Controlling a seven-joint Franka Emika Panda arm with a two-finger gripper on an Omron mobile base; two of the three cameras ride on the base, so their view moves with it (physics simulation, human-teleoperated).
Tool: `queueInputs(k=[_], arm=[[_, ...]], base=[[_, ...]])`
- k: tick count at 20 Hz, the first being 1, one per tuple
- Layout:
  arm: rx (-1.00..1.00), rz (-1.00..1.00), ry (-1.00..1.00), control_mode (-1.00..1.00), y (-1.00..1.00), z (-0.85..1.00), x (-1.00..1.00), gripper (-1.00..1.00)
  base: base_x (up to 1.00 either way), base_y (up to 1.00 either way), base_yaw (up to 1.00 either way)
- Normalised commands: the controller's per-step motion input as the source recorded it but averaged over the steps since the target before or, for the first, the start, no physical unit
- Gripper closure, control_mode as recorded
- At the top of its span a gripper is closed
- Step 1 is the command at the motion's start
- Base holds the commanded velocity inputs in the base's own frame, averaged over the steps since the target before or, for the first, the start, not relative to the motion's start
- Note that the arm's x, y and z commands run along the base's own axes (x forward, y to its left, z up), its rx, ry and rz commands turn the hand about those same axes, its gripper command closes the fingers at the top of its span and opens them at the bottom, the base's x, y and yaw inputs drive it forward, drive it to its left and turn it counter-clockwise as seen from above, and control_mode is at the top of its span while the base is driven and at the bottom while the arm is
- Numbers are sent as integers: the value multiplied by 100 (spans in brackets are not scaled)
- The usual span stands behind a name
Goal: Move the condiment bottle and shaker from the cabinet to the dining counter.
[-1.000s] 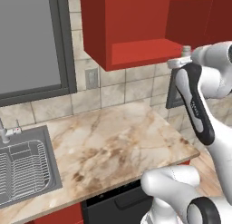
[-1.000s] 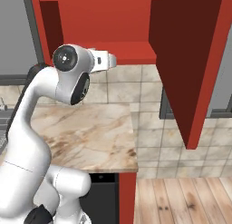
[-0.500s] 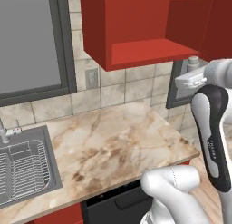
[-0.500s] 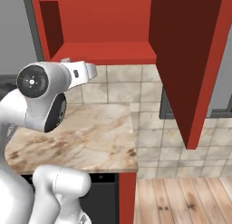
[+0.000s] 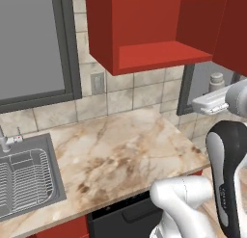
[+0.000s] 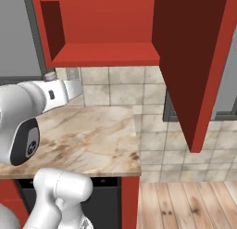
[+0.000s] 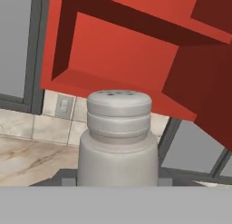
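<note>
Pulled back and lowered since the earlier frames, the arm's white wrist is now seen well clear of the cabinet (image 5: 159, 34), whose door (image 6: 194, 61) stands open and whose shelf is bare. Below it the marble worktop (image 5: 120, 155) is seen beside the sink (image 5: 24, 179). The shaker (image 7: 118, 141) is held upright in the gripper (image 7: 115, 182), pinched at its base.

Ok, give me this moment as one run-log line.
pincer: shut on shaker | shaker: upright, out of cabinet | cabinet: door open, shelf bare | arm: in front of worktop
</note>
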Motion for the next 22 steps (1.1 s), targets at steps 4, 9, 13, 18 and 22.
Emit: queueInputs(k=[4, 9, 13, 18, 22], arm=[[0, -11, 0, -100, 0, 0, -42, 100], [0, -3, 0, -100, 0, 0, -7, 100], [0, 0, 0, -100, 0, 0, 0, 100], [0, 0, 0, 100, 0, 0, 0, 100], [0, 0, 0, 100, 0, 0, 0, 100]], base=[[0, 0, 0], [0, 0, 0], [0, 0, 0], [-23, 2, 0], [-100, 30, 5]])
